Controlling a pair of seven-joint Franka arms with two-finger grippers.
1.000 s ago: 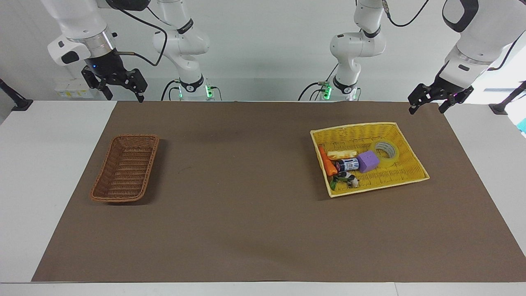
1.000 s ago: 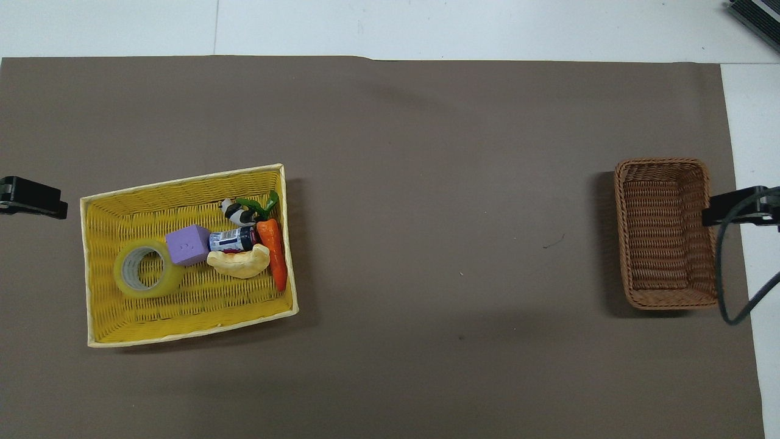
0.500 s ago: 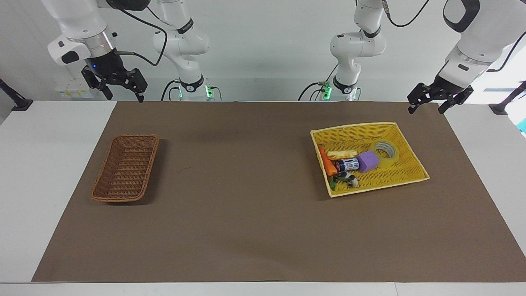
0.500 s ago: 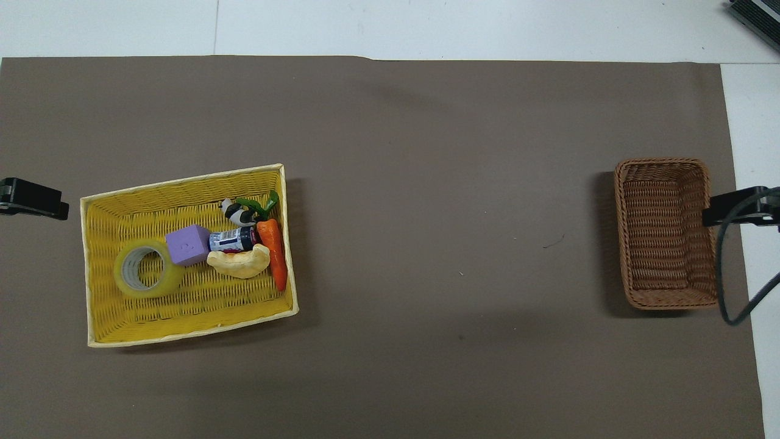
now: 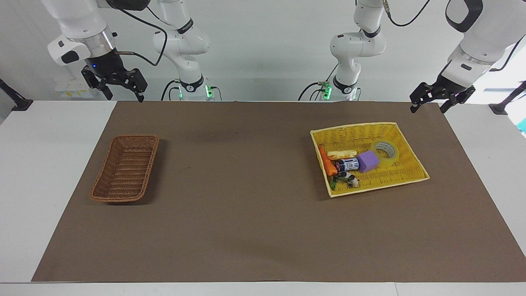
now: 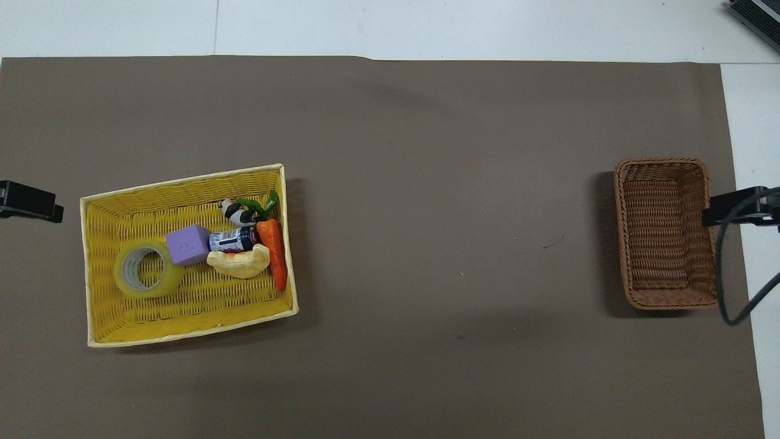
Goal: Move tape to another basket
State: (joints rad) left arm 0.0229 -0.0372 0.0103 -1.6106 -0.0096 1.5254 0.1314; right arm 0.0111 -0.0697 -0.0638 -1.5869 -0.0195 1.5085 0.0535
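Purple cube (image 5: 367, 160) touches tape (image 5: 386, 150).

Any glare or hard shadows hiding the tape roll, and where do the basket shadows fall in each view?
Facing view: tape roll evenly lit, no glare; brown wicker basket casts a soft shadow toward table centre. Overhead view: yellow basket shadows the mat toward the centre and the robots; tape core readable.

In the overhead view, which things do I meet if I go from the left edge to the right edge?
Left gripper → tape → purple cube → small bottle → carrot → brown basket → right gripper.
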